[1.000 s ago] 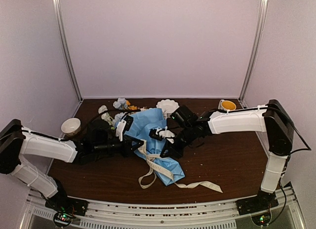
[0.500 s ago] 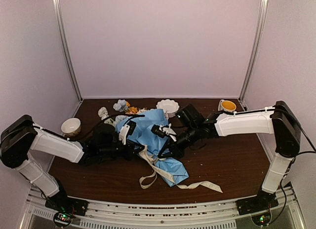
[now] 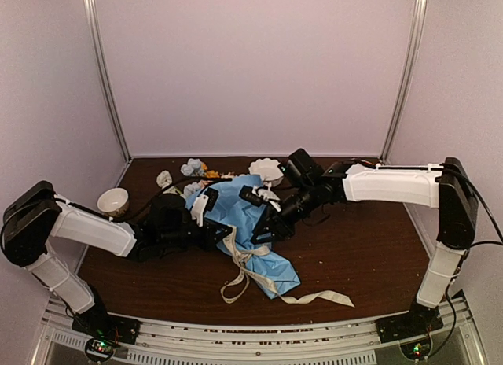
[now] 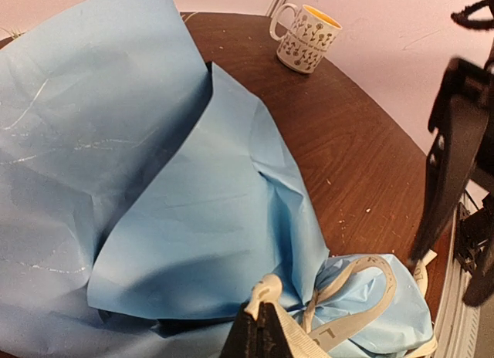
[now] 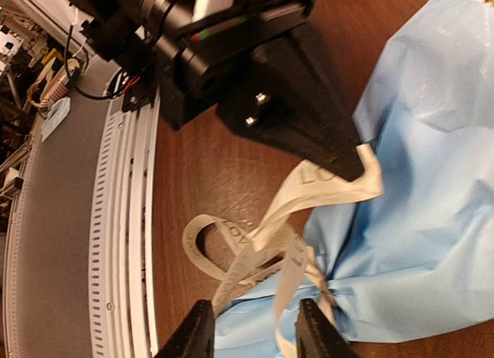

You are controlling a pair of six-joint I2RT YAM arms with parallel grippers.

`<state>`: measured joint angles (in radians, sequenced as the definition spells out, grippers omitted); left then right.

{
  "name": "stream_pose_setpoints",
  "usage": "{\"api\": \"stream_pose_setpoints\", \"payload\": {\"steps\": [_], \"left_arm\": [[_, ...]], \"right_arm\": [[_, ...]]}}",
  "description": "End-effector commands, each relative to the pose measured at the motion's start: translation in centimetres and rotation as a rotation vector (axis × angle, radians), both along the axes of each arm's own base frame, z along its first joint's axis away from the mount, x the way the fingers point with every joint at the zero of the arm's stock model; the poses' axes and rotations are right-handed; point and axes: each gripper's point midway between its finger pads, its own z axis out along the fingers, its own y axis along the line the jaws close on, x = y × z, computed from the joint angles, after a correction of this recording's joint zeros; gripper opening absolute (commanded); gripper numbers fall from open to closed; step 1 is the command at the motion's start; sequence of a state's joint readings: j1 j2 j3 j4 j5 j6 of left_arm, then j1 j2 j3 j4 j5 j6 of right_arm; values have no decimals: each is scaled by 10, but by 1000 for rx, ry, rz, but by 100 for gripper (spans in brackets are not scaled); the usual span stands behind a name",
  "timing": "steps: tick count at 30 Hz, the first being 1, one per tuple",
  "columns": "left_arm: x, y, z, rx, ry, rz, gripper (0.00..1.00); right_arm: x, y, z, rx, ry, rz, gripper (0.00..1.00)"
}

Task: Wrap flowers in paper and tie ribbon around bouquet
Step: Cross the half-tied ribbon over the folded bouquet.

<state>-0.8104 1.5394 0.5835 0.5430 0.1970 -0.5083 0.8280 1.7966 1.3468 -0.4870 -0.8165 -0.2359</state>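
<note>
The bouquet lies mid-table: light-blue paper (image 3: pixel 242 217) wrapped round the flowers (image 3: pixel 193 167), whose blooms stick out at the far left end. The beige ribbon (image 3: pixel 250 259) is knotted round the narrow part, with loops and a long tail trailing toward the front. My left gripper (image 4: pixel 264 312) is shut on one ribbon loop (image 4: pixel 363 285), right at the paper (image 4: pixel 177 180). My right gripper (image 5: pixel 255 335) hangs open just above the knot, with ribbon (image 5: pixel 309 196) strands lying between its fingers (image 5: pixel 196 332) but not pinched. In the right wrist view the left gripper (image 5: pixel 356 159) pinches the ribbon end.
A white bowl (image 3: pixel 112 200) stands at the left. A scalloped white dish (image 3: pixel 267 170) and a patterned mug (image 3: pixel 361 167) with a yellow inside stand at the back. The ribbon tail (image 3: pixel 334 298) reaches toward the front edge. The metal rail (image 5: pixel 123 242) runs along the near edge.
My right gripper has opened and let go of the ribbon, drawing back a little toward the far side. The left gripper keeps its hold on the loop.
</note>
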Motion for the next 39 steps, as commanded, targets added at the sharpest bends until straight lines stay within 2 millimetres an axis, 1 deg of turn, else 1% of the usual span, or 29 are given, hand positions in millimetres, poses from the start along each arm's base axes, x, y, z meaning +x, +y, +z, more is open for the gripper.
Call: {"api": "stream_pose_setpoints", "payload": {"steps": [1, 3, 5, 9, 12, 14, 16, 17, 18, 21, 23, 24, 28, 29, 32, 33, 37, 39], "left_arm": [[7, -1, 11, -24, -27, 19, 0], [8, 0, 11, -25, -27, 23, 0], [7, 0, 12, -26, -29, 22, 0], [8, 1, 11, -26, -28, 27, 0], [11, 5, 5, -6, 0, 61, 0], [13, 9, -1, 10, 34, 97, 0], [13, 12, -5, 1, 69, 123, 0], [12, 13, -7, -3, 87, 133, 0], [11, 14, -10, -7, 104, 138, 0], [9, 16, -13, -17, 120, 147, 0], [8, 17, -13, -20, 119, 152, 0], [8, 17, -12, -22, 118, 147, 0], [7, 16, -11, -26, 115, 141, 0], [7, 16, -11, -27, 113, 137, 0], [6, 17, -11, -28, 110, 139, 0], [7, 17, -11, -30, 110, 142, 0], [7, 19, -11, -33, 109, 151, 0], [6, 20, -10, -34, 106, 152, 0]], "right_arm": [[34, 0, -3, -49, -42, -110, 31], [41, 0, -15, -102, -43, -140, 25], [42, 1, -25, -148, -53, -134, 20], [35, -1, -45, -233, -90, -101, 18], [29, -2, -51, -253, -65, -83, 18], [26, -1, -45, -223, -60, -90, 19], [28, 0, -33, -180, -67, -124, 22], [31, 0, -26, -160, -80, -157, 27], [35, -2, -21, -146, -96, -202, 28], [41, -8, 1, -57, -172, -317, 29], [31, -14, 4, -39, -219, -348, 29], [23, -15, 2, -36, -234, -342, 30], [-24, -6, -18, -56, -269, -250, 35], [-31, -5, -24, -74, -285, -236, 36], [-40, 3, -37, -150, -342, -193, 38], [-41, 7, -38, -168, -363, -179, 39], [-41, 17, -47, -226, -459, -153, 41], [-40, 20, -48, -242, -505, -144, 41]]}}
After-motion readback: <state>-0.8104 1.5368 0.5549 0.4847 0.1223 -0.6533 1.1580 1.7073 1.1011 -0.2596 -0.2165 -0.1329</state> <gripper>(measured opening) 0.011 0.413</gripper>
